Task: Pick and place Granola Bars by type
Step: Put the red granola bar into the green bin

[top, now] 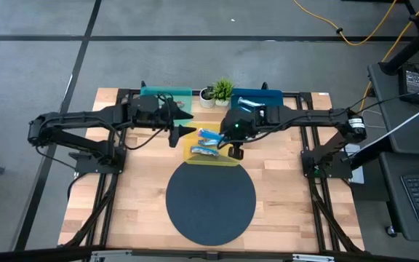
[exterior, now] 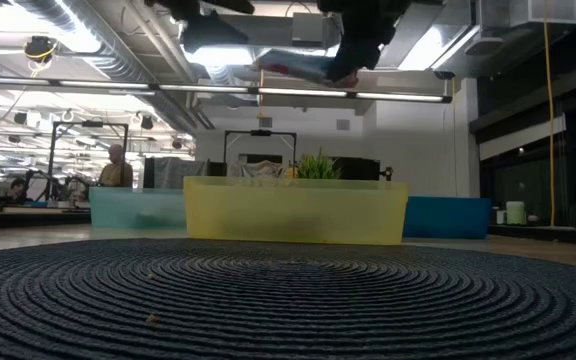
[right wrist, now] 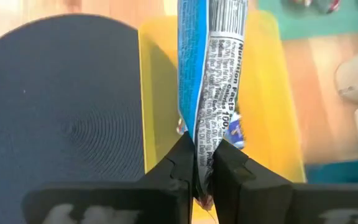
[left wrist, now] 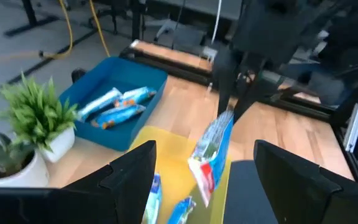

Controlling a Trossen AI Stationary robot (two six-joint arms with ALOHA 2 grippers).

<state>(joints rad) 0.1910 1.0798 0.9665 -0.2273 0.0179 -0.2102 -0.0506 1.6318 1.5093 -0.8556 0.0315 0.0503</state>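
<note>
Item: 1 granola bar [right wrist: 209, 81], light, limp, slippery foil; your right gripper [right wrist: 197, 163] pinches its end seam at frame centre. Left gripper [left wrist: 204, 180] spread wide, empty.

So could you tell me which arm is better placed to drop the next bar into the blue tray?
Right. The right gripper is already shut on a granola bar above the yellow tray, beside the blue tray. The left gripper hovers open, holding nothing.
</note>
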